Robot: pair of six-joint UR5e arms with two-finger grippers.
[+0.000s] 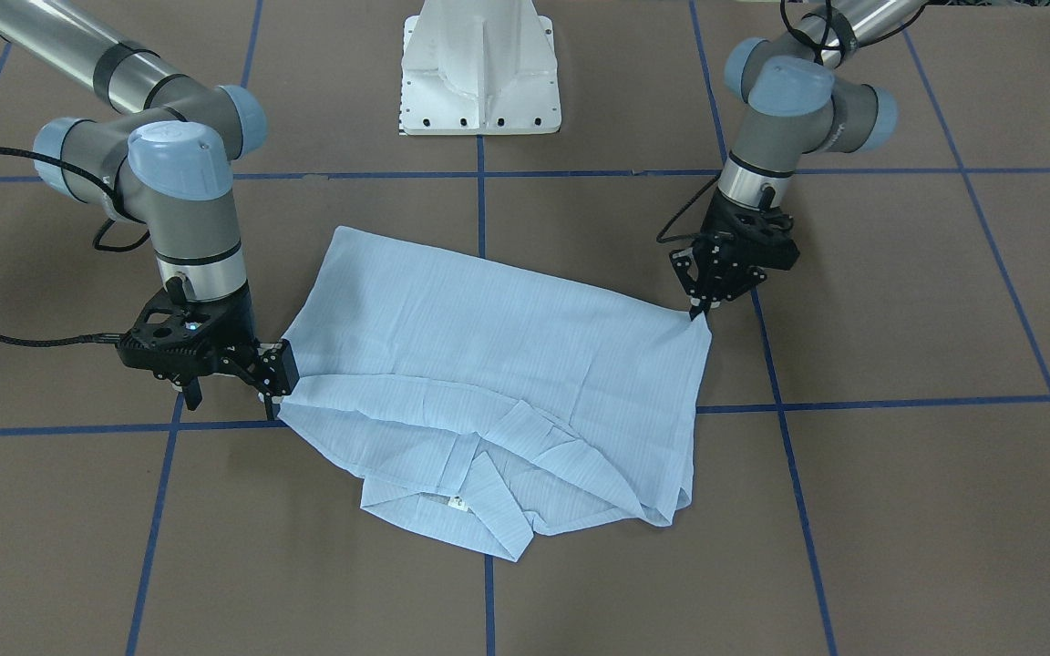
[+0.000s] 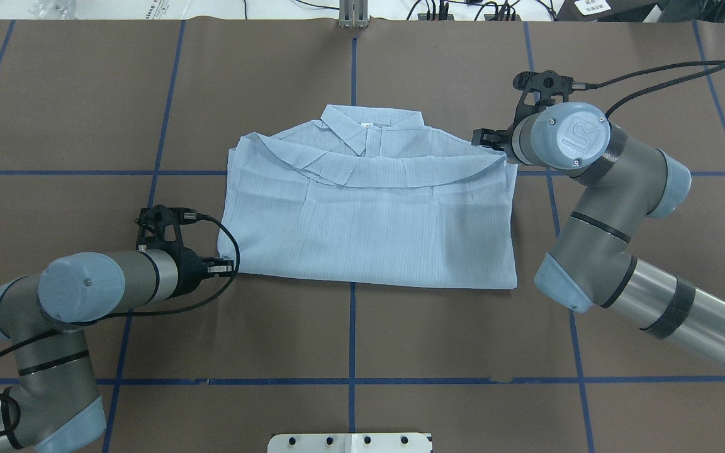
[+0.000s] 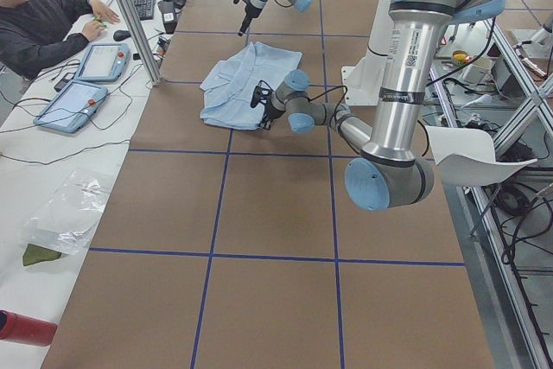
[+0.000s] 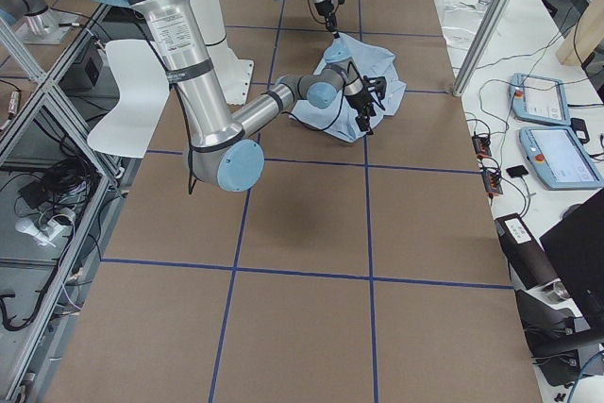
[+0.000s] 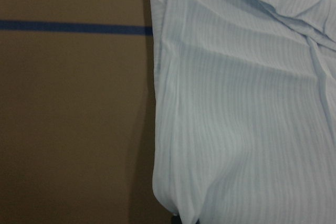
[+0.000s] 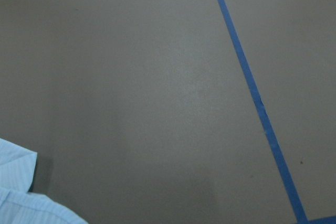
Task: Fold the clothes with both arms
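L claw (image 1: 697, 312) is clenched to a single point on the shirt (image 2: 375, 233), pinching the corner nearest the robot on its L side. In the L wrist view the cloth draws down toward that pinch. R claw (image 1: 231, 394) looks released, fingers apart w/ both clear above the shirt's far R corner. I'm not sure of that, since the R wrist view shows only bare table (image 2: 85, 94) and a scrap of cloth, no fingers. Shirt lies flat mid-table btwn the two arms, collar (image 2: 369, 129) pointing away from the robot and a small label (image 1: 458, 501) showing at the neck. The rounded hem (image 2: 400, 182) sits up near the shoulders, so it reads as already doubled bottom-to-top, and no sleeves hang out. Outline is approx a rectangle w/ a few soft ripples, and the near edge is a clean crease. Step in hand, I'd judge: btwn folds, turning the shirt for the next one, prob. side over side. Next move calls for the L claw to drag its corner and turn the shirt, R claw staying open. The L claw alone needs to pull the shirt round, and low, so the thin cloth doesn't slip and the layers don't slide apart.
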